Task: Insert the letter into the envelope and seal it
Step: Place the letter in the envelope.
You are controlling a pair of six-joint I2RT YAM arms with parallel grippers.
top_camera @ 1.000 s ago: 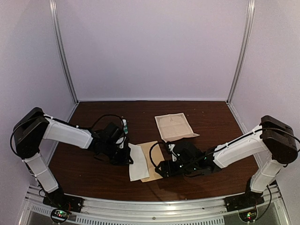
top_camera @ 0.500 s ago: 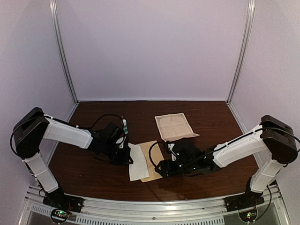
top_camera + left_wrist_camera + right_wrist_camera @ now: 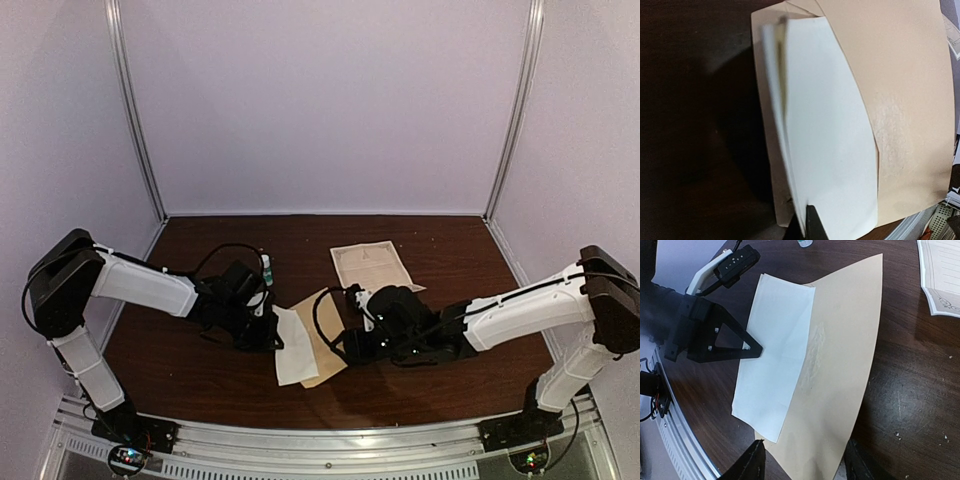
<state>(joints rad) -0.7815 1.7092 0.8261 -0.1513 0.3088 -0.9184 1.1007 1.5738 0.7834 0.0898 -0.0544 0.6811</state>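
Observation:
The tan envelope (image 3: 327, 322) (image 3: 840, 365) lies at the table's middle front, bowed, its right edge off the wood. A plain white folded sheet (image 3: 295, 348) (image 3: 830, 125) overlaps its left side, with a tan layer under it. My left gripper (image 3: 270, 337) (image 3: 807, 227) is shut on that sheet's left edge. My right gripper (image 3: 345, 352) (image 3: 802, 465) is open, one finger either side of the envelope's near end. The bordered cream letter (image 3: 372, 268) (image 3: 942, 275) lies flat behind, apart from both grippers.
A small white bottle with a green label (image 3: 267, 268) stands behind the left gripper. A metal rail (image 3: 330, 440) runs along the table's near edge. White walls close the table on three sides.
My right arm has risen over the envelope. The envelope's far right corner has risen and shifted left. The left arm and the white sheet have not moved.

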